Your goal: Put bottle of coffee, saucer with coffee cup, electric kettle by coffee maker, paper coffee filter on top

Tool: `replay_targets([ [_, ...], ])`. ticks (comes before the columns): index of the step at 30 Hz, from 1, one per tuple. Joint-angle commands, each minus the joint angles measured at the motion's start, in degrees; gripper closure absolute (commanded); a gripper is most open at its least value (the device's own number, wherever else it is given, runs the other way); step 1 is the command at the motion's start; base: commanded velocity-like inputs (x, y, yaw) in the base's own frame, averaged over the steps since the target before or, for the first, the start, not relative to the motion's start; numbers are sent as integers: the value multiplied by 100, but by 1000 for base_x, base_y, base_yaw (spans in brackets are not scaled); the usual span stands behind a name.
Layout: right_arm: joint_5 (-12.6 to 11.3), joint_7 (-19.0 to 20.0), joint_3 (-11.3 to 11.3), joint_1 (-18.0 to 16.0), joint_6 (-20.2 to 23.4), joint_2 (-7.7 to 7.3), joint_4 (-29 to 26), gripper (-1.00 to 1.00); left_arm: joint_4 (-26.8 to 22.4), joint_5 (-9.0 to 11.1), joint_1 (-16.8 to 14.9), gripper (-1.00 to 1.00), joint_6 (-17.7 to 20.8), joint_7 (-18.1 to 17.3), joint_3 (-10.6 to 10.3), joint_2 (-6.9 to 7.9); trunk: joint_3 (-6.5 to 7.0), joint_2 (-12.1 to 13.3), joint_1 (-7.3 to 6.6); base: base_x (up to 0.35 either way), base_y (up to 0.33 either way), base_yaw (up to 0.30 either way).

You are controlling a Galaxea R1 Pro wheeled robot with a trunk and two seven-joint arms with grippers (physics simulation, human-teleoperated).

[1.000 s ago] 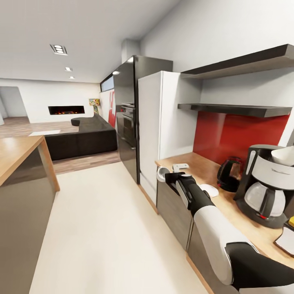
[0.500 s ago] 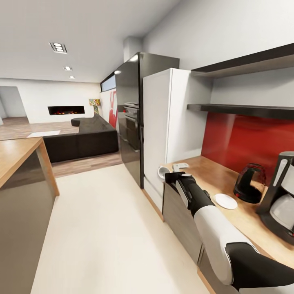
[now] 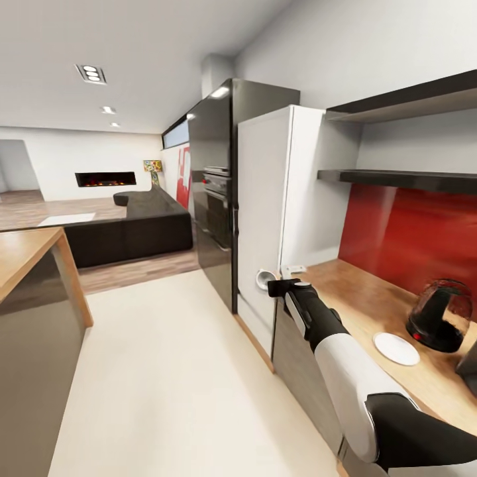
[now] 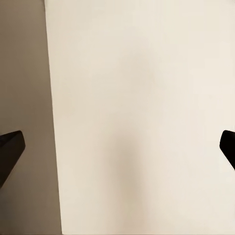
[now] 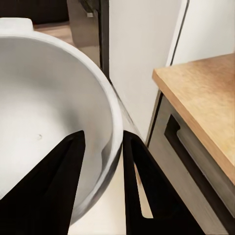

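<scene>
My right gripper (image 3: 275, 286) is shut on the rim of the white coffee cup (image 3: 264, 278), held in the air just off the left end of the wooden countertop (image 3: 351, 295). In the right wrist view the cup (image 5: 44, 107) has its wall pinched between the two black fingers (image 5: 134, 161) of the right gripper (image 5: 103, 139). The white saucer (image 3: 395, 348) lies on the countertop, beside the dark electric kettle (image 3: 437, 317). A dark corner of the coffee maker (image 3: 469, 370) shows at the head view's right edge. My left gripper (image 4: 117, 147) hangs open over the pale floor.
A tall white cabinet (image 3: 265, 212) and a black oven column (image 3: 212, 199) stand past the counter's end. Two dark shelves (image 3: 397, 177) hang above a red backsplash. A wooden island (image 3: 26, 255) stands at the left, with open pale floor (image 3: 172, 371) between.
The head view has moved forward: the kettle, saucer and coffee maker have slid to the right of the picture. My right arm holds the cup the same way.
</scene>
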Motion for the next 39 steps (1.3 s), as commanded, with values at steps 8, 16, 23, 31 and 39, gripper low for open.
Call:
replay_targets([
  [8, 48, 22, -20, -1, 30, 7, -7, 100, -8, 43, 4, -100, -8, 3, -13, 2, 14, -2, 5, 311, 167, -212],
  [16, 48, 19, -21, -1, 32, 7, -7, 100, -4, 43, 4, -100, -9, 4, -9, 2, 34, -2, 5, 272, 217, -249],
  [23, 48, 21, -21, -1, 31, 7, -7, 100, -4, 43, 4, -100, -9, 1, -6, 2, 51, -2, 5, 183, 254, -250],
  [31, 48, 18, -20, -1, 32, 7, -7, 100, -6, 43, 4, -100, -9, 1, -6, 2, 71, -2, 5, 65, 69, -250],
  [39, 48, 20, -20, -1, 31, 7, -7, 100, -7, 43, 4, -100, -9, 0, -6, 2, 91, -2, 5, 3, 3, -250],
])
